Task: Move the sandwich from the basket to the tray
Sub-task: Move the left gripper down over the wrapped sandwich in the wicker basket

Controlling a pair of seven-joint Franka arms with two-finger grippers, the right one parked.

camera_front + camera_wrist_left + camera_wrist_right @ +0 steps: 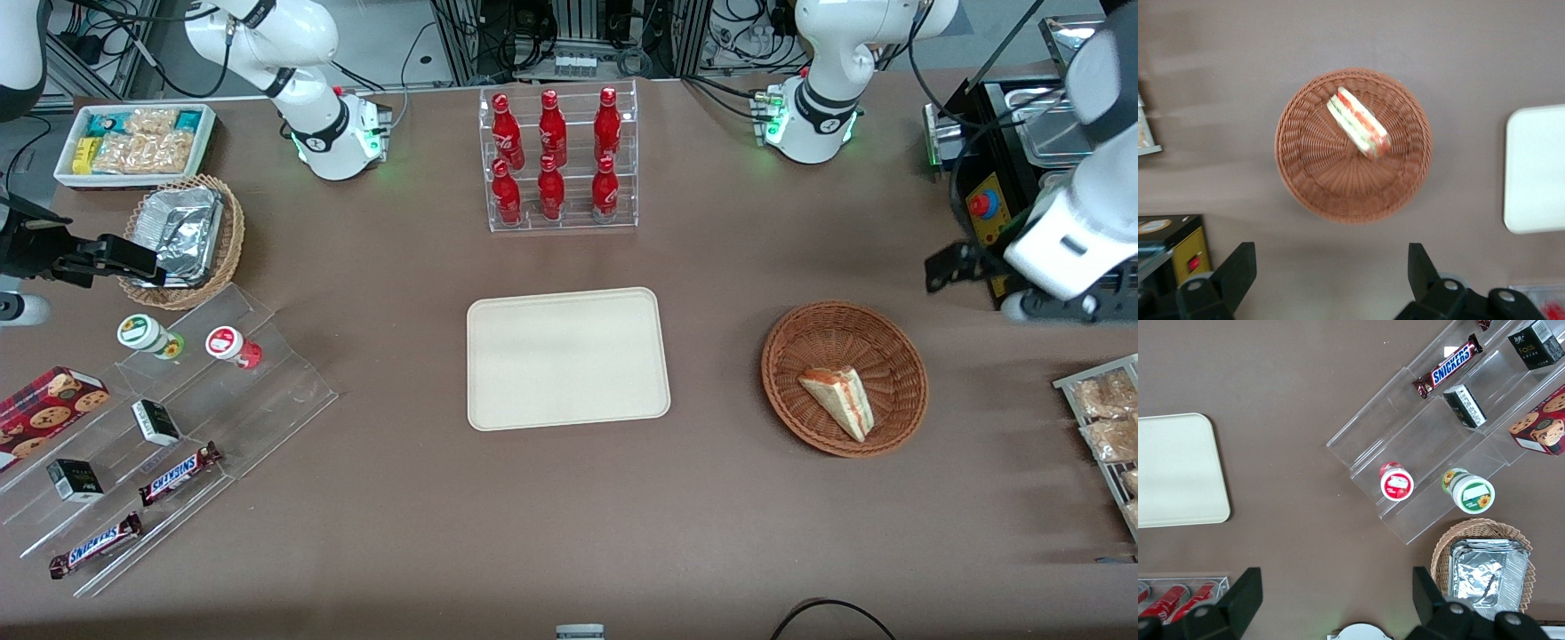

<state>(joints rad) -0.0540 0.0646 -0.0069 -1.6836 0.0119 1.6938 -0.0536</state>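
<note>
Triangular sandwich (838,401) lying flat in the basket (844,378), resting on the weave a little off centre, toward the side of the bowl nearer the front camera. Pale white bread on the outside; along the cut edge, stripes of orange-red and green filling, plain to see in the left wrist view (1358,123). Much smaller than the bowl around it, touching nothing else.

Basket round, shallow, reddish-brown wicker (1353,144), standing on the brown table (569,516) toward the working arm's end. Beside it, toward the middle of the table and well apart from it, the cream-beige tray (567,357), flat, rectangular, rounded at the corners, low rim all round, nothing on it; one edge of it also visible from the left wrist (1535,169).

Pincer (1326,277) hanging high above the table, apart from the basket rim, not touching basket or sandwich. Two dark fingers (1237,269) spread wide, nothing between them but bare table.

Farther from the front camera than the tray, a clear rack of red bottles (557,158). Toward the parked arm's end, a tan wicker basket with crumpled foil (182,233) and a stepped clear stand carrying Snickers bars (178,473).
</note>
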